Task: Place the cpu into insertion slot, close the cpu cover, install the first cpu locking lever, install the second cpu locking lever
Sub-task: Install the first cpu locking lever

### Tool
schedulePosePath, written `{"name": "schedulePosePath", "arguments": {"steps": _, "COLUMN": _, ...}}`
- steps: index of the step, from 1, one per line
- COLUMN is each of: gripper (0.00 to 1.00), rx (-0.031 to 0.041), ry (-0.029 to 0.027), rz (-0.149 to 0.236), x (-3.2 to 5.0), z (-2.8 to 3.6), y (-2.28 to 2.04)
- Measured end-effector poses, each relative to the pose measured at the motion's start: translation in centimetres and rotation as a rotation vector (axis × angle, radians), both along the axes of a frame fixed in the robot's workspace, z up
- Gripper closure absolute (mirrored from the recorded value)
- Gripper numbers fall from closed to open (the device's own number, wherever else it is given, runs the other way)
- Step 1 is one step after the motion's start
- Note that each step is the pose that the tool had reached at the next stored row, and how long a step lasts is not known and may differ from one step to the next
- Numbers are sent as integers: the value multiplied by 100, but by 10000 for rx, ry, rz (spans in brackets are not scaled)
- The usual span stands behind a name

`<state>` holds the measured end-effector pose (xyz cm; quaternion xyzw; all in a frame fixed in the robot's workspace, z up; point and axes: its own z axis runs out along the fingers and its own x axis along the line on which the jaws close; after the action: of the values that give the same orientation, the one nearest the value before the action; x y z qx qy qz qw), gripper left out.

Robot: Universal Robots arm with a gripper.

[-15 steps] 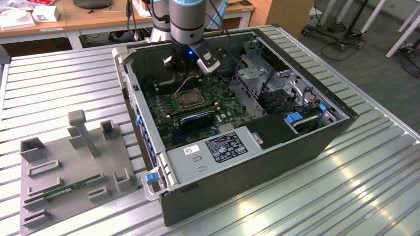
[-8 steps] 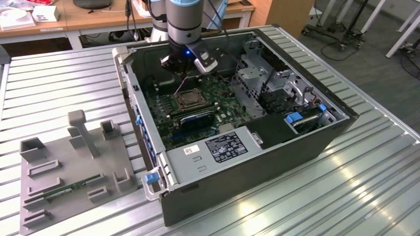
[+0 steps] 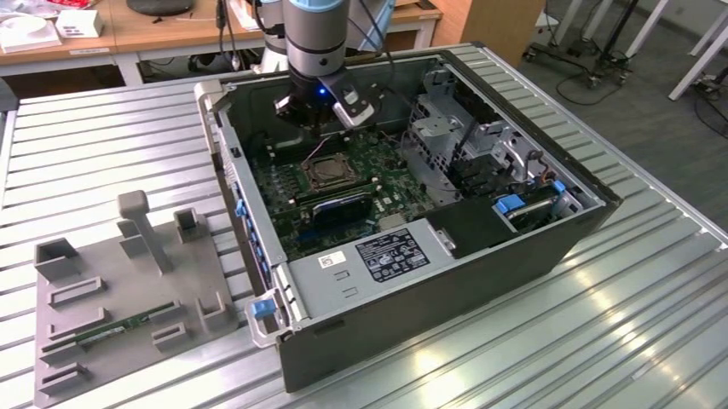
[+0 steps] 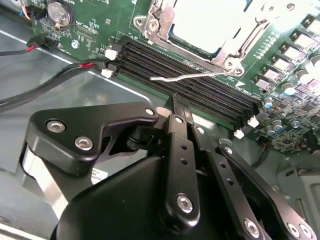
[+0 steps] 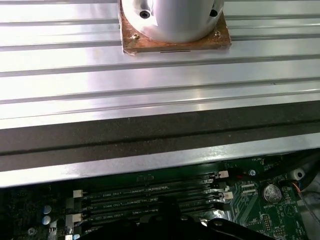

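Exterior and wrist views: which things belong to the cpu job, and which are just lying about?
Job: hand, cpu, cover, lever.
Lying about: memory stick, grey tray, power supply, drive cage, memory slots.

On the table [image 3: 102, 145] lies the computer case [image 3: 478, 273], the insertion slot [image 3: 327, 171] inside it; the fixture tray [image 3: 114, 315] sits at the exterior view's left; memory slots [image 4: 190, 82] lie between gripper [image 4: 181, 106] and slot.
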<state>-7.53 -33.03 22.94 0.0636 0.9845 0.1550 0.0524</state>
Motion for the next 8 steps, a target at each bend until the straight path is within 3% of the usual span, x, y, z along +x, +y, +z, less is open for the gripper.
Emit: {"name": "schedulePosePath", "arguments": {"steps": 8, "gripper": 89, "rx": -21, "ry": -62, "rz": -1, "x": 0, "z": 5, "y": -81}}
